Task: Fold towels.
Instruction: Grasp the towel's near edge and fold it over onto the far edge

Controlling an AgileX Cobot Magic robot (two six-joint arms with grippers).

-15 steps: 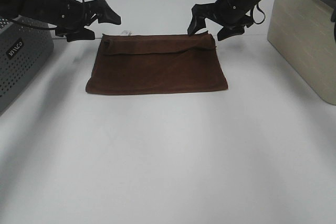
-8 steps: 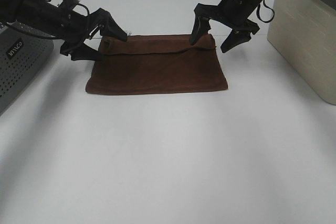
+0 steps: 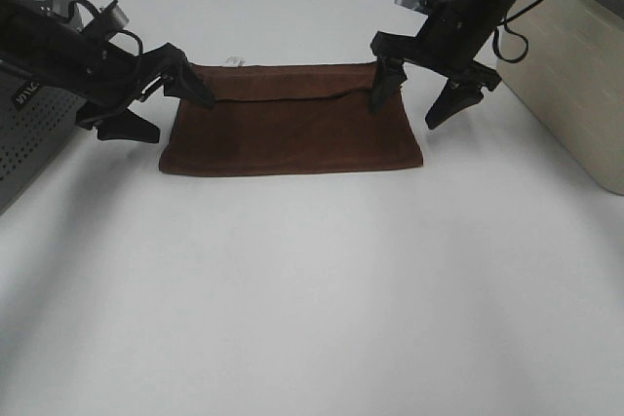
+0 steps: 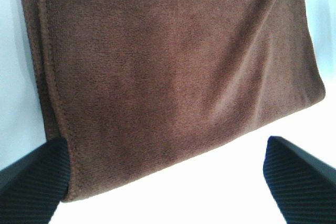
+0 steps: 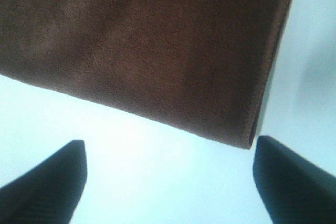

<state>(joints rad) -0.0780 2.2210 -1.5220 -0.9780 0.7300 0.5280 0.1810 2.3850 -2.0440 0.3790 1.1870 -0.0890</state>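
A brown towel (image 3: 292, 122) lies folded flat on the white table (image 3: 312, 289), with a folded flap along its far edge. My left gripper (image 3: 161, 109) is open and empty at the towel's left edge, one finger over the far left corner and one over the table beside it. My right gripper (image 3: 419, 97) is open and empty at the towel's right edge, one finger above the far right corner. The left wrist view shows the towel (image 4: 173, 72) between open fingers (image 4: 31, 182). The right wrist view shows the towel's corner (image 5: 157, 51) between open fingers (image 5: 294, 177).
A grey perforated basket (image 3: 29, 133) stands at the left edge, close behind my left arm. A beige box (image 3: 575, 75) stands at the right, close to my right arm. Bare white table lies in front of the towel.
Both grippers have come down and forward from behind the towel's far corners to its side edges. They stay open. The towel has not moved.
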